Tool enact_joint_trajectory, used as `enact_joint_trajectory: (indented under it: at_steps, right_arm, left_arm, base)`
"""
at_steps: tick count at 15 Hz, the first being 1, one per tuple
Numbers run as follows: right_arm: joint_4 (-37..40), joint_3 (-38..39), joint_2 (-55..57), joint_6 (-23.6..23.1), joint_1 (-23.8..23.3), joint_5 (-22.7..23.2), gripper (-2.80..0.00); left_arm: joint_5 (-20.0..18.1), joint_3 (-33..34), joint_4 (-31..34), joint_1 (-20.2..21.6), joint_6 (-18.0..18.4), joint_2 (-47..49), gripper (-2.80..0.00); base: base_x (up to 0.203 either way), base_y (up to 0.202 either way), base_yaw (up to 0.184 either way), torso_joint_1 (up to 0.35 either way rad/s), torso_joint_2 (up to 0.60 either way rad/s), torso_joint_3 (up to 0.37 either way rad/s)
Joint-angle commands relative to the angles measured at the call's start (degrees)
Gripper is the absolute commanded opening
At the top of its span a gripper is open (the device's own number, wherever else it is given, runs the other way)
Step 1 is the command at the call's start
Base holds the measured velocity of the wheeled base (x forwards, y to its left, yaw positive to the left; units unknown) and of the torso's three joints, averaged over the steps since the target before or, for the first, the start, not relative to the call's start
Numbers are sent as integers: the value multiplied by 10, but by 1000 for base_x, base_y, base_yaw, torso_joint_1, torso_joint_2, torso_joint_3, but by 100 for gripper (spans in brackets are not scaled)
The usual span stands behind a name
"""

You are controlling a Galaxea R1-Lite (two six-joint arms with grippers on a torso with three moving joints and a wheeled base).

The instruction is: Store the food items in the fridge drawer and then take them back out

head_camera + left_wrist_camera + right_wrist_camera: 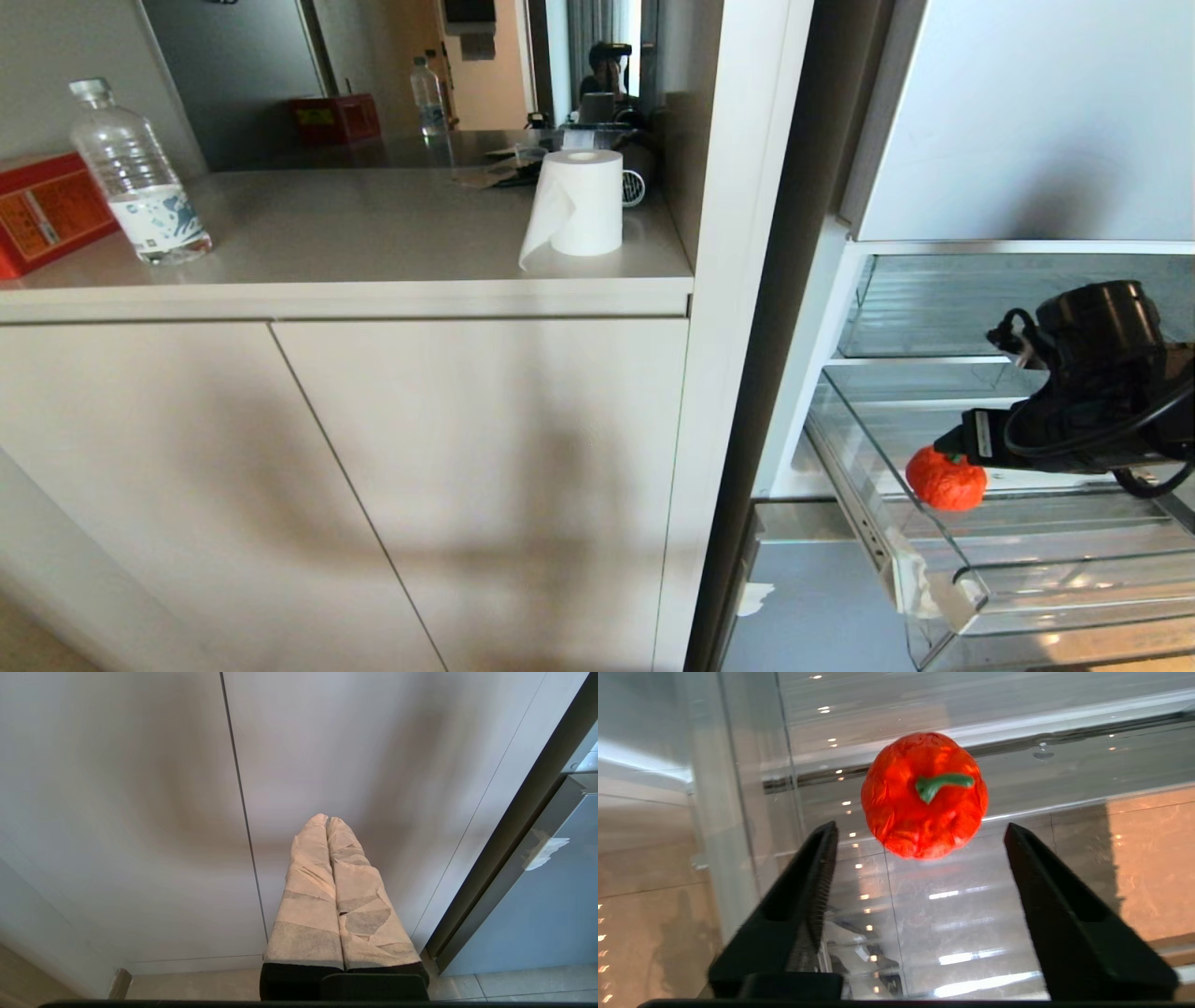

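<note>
A small red-orange ribbed food item (945, 479) with a green stem lies in the pulled-out clear fridge drawer (1027, 579), near its left side. The right wrist view shows the food item (924, 795) just past the black fingertips, stem towards the camera, on the drawer's ribbed floor (971, 914). My right gripper (948, 446) (920, 828) hangs over the drawer, open, its fingers (817, 882) wide apart and touching nothing. My left gripper (327, 820) is parked low in front of the cabinet doors, its tape-wrapped fingers shut and empty.
A second clear bin (934, 308) sits above the drawer inside the fridge. Below is a grey-blue fridge front (812, 607). To the left, a counter (373, 252) carries a water bottle (140, 177), a red box (42, 215) and a paper roll (579, 201). A person (607, 70) stands far behind.
</note>
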Motion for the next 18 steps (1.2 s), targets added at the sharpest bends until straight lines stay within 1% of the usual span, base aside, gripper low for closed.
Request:
enact_joint_trajectory:
  at_steps: [1, 7, 14, 17, 18]
  right_arm:
    - [-5, -7, 31, 1, 0, -1, 0]
    - [-16, -39, 95, 10, -7, -10, 0]
    - [-17, -44, 121, 17, -15, -10, 0]
    - [-55, -47, 137, 16, -15, -10, 0]
    - [-56, -47, 138, 15, -15, -10, 0]
  left_arm:
    - [0, 0, 0, 0, 0, 1, -280]
    - [0, 0, 0, 0, 0, 0, -280]
    - [0, 0, 0, 0, 0, 1, -280]
    - [0, 0, 0, 0, 0, 1, -280]
    - [0, 0, 0, 0, 0, 1, -280]
  base:
    - [0, 0, 0, 0, 0, 0]
    - [0, 0, 0, 0, 0, 0]
    - [0, 0, 0, 0, 0, 0]
    - [0, 0, 0, 0, 0, 0]
    - [0, 0, 0, 0, 0, 0]
